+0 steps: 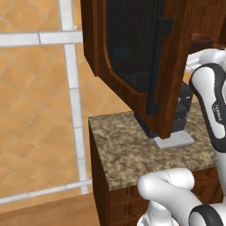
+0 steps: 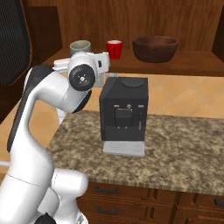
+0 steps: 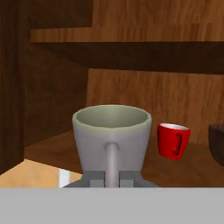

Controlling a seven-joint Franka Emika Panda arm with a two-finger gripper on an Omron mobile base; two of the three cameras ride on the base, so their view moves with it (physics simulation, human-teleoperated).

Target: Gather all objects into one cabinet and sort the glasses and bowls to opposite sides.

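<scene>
The cabinet, a dark brown wall unit, has its door swung open; the door carries a dark mesh-like panel and a long black vertical handle. On the cabinet's lower shelf stand three vessels in a row. The pale grey-white mug is nearest the shelf's left end, the small red cup stands just to its right and apart from it, and the wide dark brown bowl sits further toward the right end, well apart from the cup. In the hand view the mug faces the camera with its handle turned straight toward the hand, and the red cup stands beside it. A dark curve at the right edge of that view is the bowl. The gripper is at the mug's handle, and its fingers lie on either side of the handle and close against it, though whether they press on it cannot be told. In the right base view the white arm reaches up to the shelf's front edge with its hand at the mug. Under the cabinet, a black coffee machine with a grey drip tray stands on the speckled stone table, toward its back edge.
</scene>
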